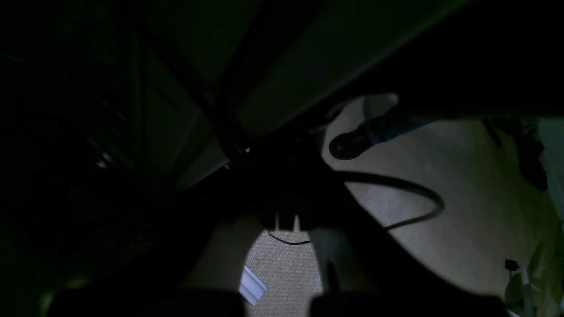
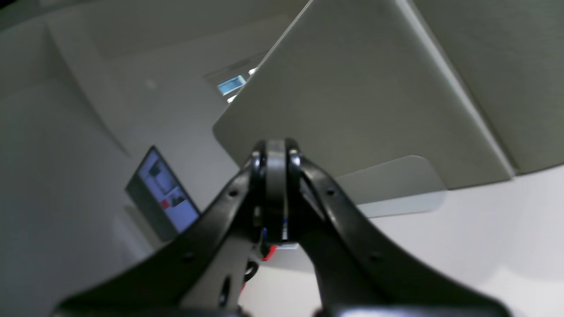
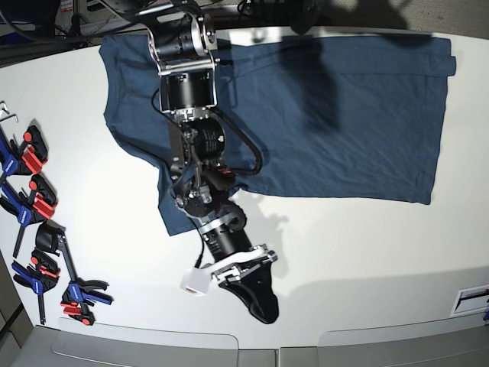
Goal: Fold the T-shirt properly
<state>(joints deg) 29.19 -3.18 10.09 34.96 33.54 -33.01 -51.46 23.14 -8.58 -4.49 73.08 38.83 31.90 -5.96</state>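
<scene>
Meanwhile the right gripper [image 3: 263, 310], jaws pressed together and empty, hung well clear of the T-shirt [image 3: 344, 115]; limp, light cloth, probably best pinched at hem corners.

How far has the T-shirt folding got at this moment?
Barely started, if at all. Done: the T-shirt lies spread across the white table, with no finished fold visible. In hand: nothing; the right gripper sits off the cloth near the table's front edge, jaws shut and empty. The left arm is out of the base view. Left: every fold.
</scene>
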